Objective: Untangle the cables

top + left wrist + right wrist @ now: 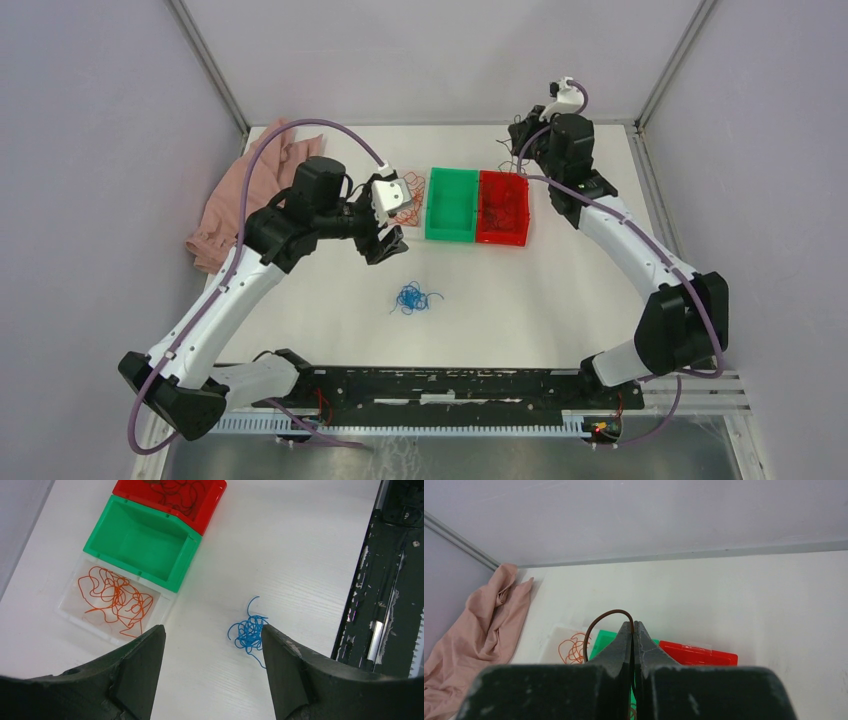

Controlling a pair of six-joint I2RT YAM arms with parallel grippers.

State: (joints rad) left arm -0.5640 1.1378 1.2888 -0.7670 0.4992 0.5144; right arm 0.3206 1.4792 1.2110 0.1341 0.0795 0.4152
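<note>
The cables lie sorted by colour. A blue tangle [413, 298] [248, 632] rests on the white table. Orange ones [406, 192] [117, 597] fill a clear tray. Dark ones [180, 492] lie in the red bin [503, 208]. My left gripper [386, 244] [213, 630] hovers open above the table, nothing between its fingers; the blue tangle sits just beside its right fingertip [270, 632] in the wrist view. My right gripper [519, 133] [632, 625] is raised at the back right, shut on a dark brown cable [616, 610] that loops out leftward from the tips.
A green bin [452, 205] [145, 542] stands between the clear tray [67, 607] and the red bin. A pink cloth [250, 190] [474, 625] is heaped at the back left. A black rail [450, 385] runs along the near edge.
</note>
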